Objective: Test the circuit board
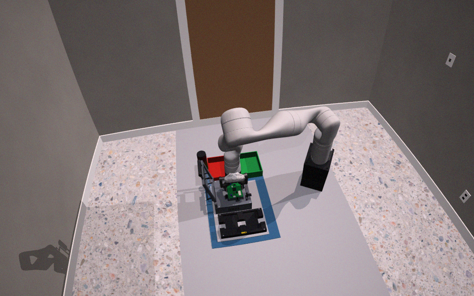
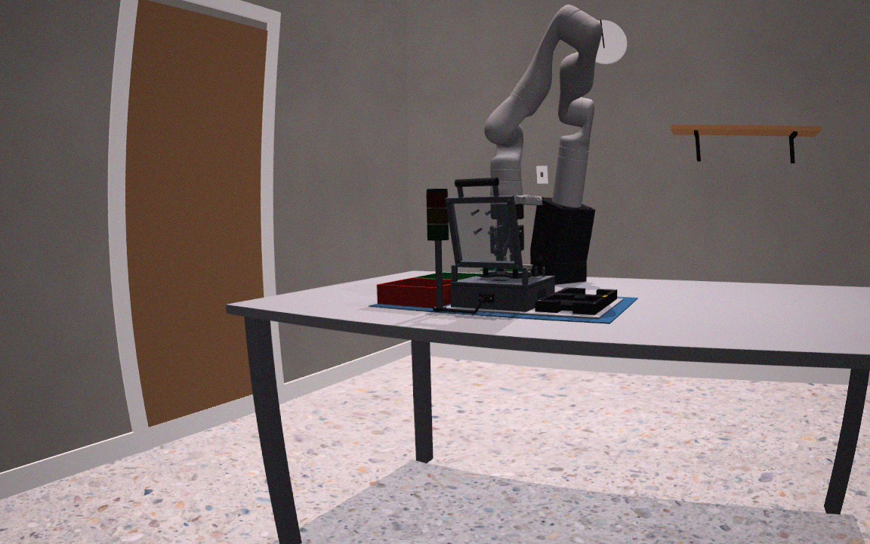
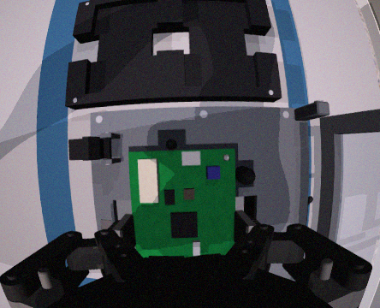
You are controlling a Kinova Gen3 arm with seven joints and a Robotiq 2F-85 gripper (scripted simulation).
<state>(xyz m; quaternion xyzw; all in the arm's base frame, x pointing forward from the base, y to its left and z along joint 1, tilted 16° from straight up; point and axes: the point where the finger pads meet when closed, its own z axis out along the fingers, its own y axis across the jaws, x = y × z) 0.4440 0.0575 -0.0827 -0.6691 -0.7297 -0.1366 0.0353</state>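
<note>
The gripper (image 1: 233,183) (image 2: 502,253) (image 3: 184,226) is closed on the circuit board (image 1: 234,191) (image 3: 183,192), its fingers at two opposite edges. The board is over the tester (image 1: 233,204) (image 2: 492,294) (image 3: 267,133), component side up. Whether it touches the seat or has the pins through its holes cannot be told.

Only the wrist view separates the board's small parts clearly: a white connector (image 3: 148,180) near the edge on the latch side, a blue block (image 3: 213,172) and a large dark chip (image 3: 184,224). The exterior view hides most of this behind the raised lid (image 1: 208,182) (image 2: 483,264) (image 3: 326,175), but shows the lid's handle (image 2: 476,181) and the signal light (image 2: 436,214) with its dark red, amber and green sections; none looks lit.

The top view shows the insides of the red bin (image 1: 215,167) (image 2: 413,293) and green bin (image 1: 251,164) (image 2: 448,276), which the wrist view does not include. The black tray (image 1: 227,224) (image 2: 576,301) (image 3: 126,81) lies beside the tester. Its small yellow label (image 1: 244,232) (image 2: 606,295) shows in the top and exterior views; any lettering is too small to read. No brand is legible.
</note>
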